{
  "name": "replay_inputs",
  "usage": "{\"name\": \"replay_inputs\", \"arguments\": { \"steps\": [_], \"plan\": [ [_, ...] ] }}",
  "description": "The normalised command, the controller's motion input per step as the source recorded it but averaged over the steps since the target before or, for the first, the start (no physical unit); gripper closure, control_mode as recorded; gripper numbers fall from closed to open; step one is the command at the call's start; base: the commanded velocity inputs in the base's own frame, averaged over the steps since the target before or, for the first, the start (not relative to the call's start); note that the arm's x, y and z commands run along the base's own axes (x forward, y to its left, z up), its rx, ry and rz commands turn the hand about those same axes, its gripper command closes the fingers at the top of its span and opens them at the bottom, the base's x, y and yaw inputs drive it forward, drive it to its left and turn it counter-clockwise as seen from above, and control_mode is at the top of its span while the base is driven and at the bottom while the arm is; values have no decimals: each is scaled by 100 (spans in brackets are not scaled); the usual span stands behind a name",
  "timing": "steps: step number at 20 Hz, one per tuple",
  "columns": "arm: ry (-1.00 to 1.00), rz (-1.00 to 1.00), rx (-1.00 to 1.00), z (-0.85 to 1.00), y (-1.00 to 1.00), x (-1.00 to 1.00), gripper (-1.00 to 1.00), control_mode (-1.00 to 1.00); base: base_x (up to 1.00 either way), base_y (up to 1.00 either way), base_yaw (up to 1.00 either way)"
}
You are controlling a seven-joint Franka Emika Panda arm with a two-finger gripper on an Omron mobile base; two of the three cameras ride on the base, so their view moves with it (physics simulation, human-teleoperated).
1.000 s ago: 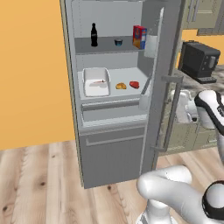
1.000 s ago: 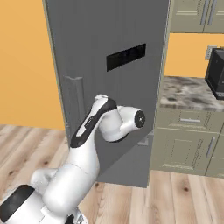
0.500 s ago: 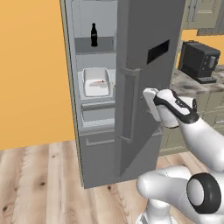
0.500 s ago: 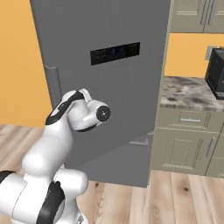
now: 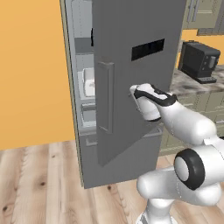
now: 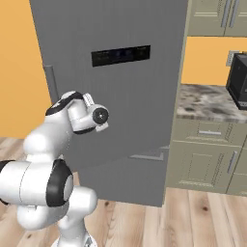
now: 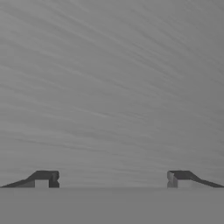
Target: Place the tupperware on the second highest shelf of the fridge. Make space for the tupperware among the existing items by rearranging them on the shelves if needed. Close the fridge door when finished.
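Kitchen with orange walls, fridge door (image 5: 131,74) nearly shut.
Tool (image 7: 112,178) spread wide, holding nothing, facing the grey door panel close up; white tupperware (image 5: 89,82) sits inside the fridge (image 5: 78,65), glimpsed through the gap at nine o'clock of the handle (image 5: 105,97).

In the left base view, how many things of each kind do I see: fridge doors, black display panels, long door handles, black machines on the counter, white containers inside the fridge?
fridge door: 1
black display panel: 1
long vertical handle: 1
black machine: 1
white tupperware: 1
Total: 5
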Motion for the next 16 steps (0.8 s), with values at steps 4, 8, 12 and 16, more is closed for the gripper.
{"name": "replay_inputs", "arguments": {
  "steps": [4, 8, 12, 16],
  "plan": [
    [0, -15, -6, 16, 51, 48, -100, -100, 0, 0, 0],
    [0, -23, -6, 32, 38, 43, -100, -100, 0, 0, 0],
    [2, -24, 0, 50, 4, 52, -100, -100, 0, 0, 0],
    [2, -23, 0, 51, 0, 57, -100, -100, 0, 0, 0]
  ]
}}
